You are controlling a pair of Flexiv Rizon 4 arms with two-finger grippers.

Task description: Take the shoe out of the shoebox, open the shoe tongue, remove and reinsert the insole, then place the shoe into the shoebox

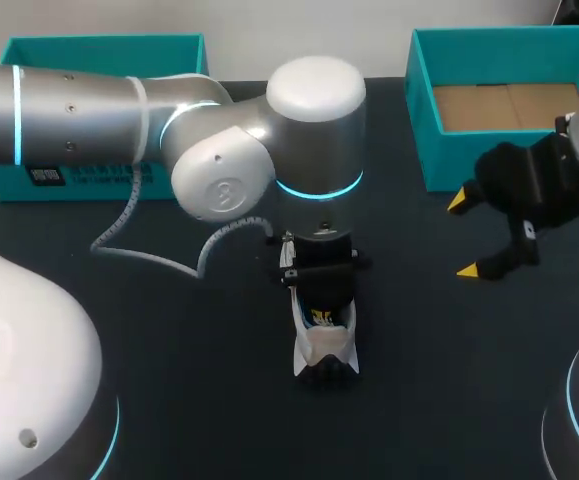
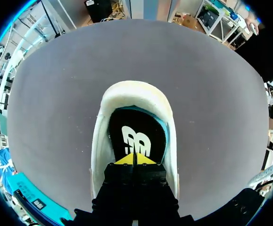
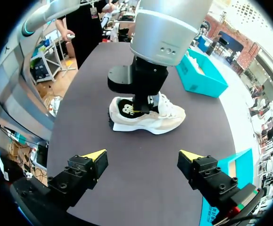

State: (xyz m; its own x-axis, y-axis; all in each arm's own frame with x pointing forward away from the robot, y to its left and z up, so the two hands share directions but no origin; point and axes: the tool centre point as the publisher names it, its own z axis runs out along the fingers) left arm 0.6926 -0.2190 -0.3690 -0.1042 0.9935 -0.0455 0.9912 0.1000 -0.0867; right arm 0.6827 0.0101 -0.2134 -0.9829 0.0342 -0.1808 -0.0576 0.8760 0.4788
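two yellow fingertips (image 2: 125,160) of the left gripper (image 2: 134,159) stand together with no gap showing, pushed down inside the shoe (image 1: 325,352) and just above the black insole (image 2: 136,132), just on the tongue side of its white logo. i cannot tell whether a fold of the insole is pinched between them or they hold nothing. the shoe stands upright on its sole on the dark table (image 1: 199,400), out of its box, and the insole lies flat in it. off to the shoe's right, well apart from it, the right gripper (image 3: 143,156) hangs with its fingers wide apart and nothing in them. beyond the shoe and to its right sits the teal shoebox (image 1: 421,110), with only its bare cardboard floor showing. beyond the shoe to its left is a second teal box (image 1: 104,48), partly behind the left arm. the step in hand looks like the insole work. nothing holds the shoe down, so a pull upward could lift or tip the whole shoe instead of freeing the insole. if the tips hold only a thin edge, the insole may slip out partway and buckle in the heel. a push rather than a pull could shove the loose shoe across the table, away from the waiting right gripper.
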